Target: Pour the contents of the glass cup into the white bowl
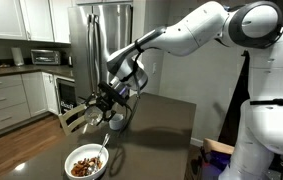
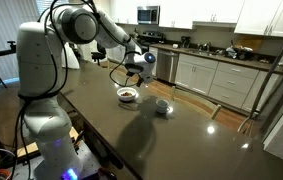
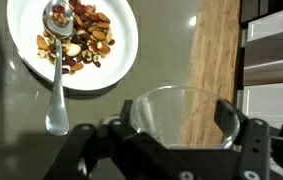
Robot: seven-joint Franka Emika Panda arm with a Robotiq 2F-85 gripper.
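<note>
My gripper (image 3: 181, 128) is shut on the glass cup (image 3: 181, 112), a clear glass held between the black fingers and lifted off the table. In the wrist view the cup's rim fills the lower middle. The white bowl (image 3: 121, 62) sits at upper left, holding brown food pieces and a metal spoon (image 3: 57, 70). In an exterior view the gripper (image 1: 108, 100) holds the cup above and behind the bowl (image 1: 86, 162). In the exterior view from the far side the gripper (image 2: 133, 66) hangs above the bowl (image 2: 128, 94).
A small opaque white cup (image 2: 162, 106) stands on the dark table (image 2: 181, 135) beside the bowl. A wooden chair (image 1: 73, 118) stands at the table's edge. Kitchen counters and a steel fridge (image 1: 106, 40) lie behind.
</note>
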